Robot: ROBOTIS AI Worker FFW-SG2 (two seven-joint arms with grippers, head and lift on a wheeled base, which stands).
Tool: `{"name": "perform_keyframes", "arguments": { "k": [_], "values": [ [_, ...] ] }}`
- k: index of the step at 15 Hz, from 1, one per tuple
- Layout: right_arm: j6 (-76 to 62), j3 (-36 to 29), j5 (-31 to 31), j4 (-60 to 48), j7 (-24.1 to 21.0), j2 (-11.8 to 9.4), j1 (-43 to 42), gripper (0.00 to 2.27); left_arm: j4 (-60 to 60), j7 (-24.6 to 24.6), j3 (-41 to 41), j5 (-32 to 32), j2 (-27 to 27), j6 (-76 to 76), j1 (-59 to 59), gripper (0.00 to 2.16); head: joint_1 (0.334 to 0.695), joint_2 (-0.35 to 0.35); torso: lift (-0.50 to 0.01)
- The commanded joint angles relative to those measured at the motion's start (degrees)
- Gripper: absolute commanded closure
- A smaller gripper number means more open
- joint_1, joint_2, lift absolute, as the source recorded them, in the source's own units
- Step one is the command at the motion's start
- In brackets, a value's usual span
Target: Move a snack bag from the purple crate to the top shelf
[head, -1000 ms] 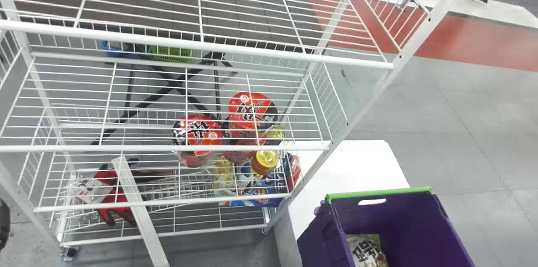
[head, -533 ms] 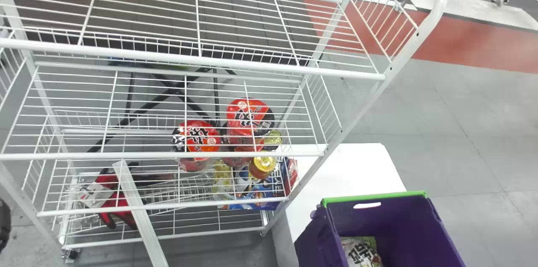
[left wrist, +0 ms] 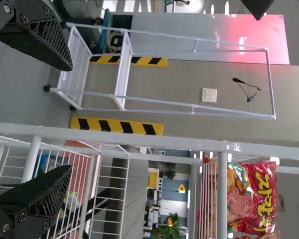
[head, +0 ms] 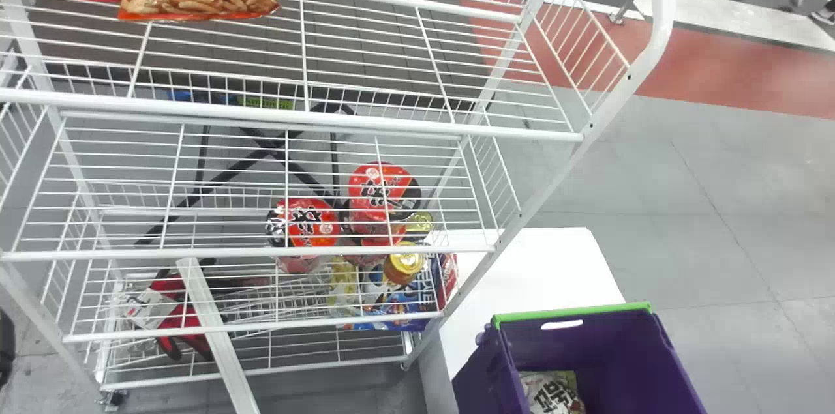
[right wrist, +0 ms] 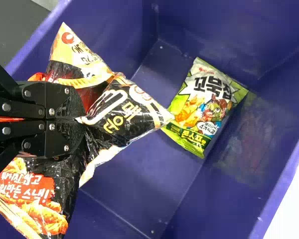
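Okay, right tool (right wrist: 79, 118) clamped on black-and-orange snack bag (right wrist: 124, 113), in or just above purple crate (head: 567, 324), can't tell which. Green-and-white bag (right wrist: 202, 107) lies on crate floor. Left tool (left wrist: 70, 117) wide, near white rack (head: 326, 118).

Fingers (right wrist: 70, 102) tight on a crumpled dark snack bag (right wrist: 117, 112), green bag (right wrist: 204, 107) inside the purple crate (right wrist: 139, 174)

Bright light washes out the white tabletop (head: 535, 270) — glare spots a glossy panel (left wrist: 254, 40), faint reflections show inside the purple crate (right wrist: 251, 144)
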Motion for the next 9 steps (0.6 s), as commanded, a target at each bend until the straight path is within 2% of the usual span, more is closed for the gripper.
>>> {"name": "perform_keyframes", "arguments": {
  "k": [1, 9],
  "values": [
    [0.3, 0.0, 0.0, 0.0, 0.0, 0.1, 0.1, 2.26, 0.0, 0.0, 0.0, 0.2, 0.0, -0.1, 0.0, 0.12, 0.695, -0.350, -0.204],
    [0.3, -0.1, -0.1, -0.1, 0.1, 0.6, 0.2, 2.26, 0.0, -0.1, -0.1, 0.4, 0.1, -0.4, 0.1, 0.12, 0.695, -0.350, -0.172]
  ]
}}
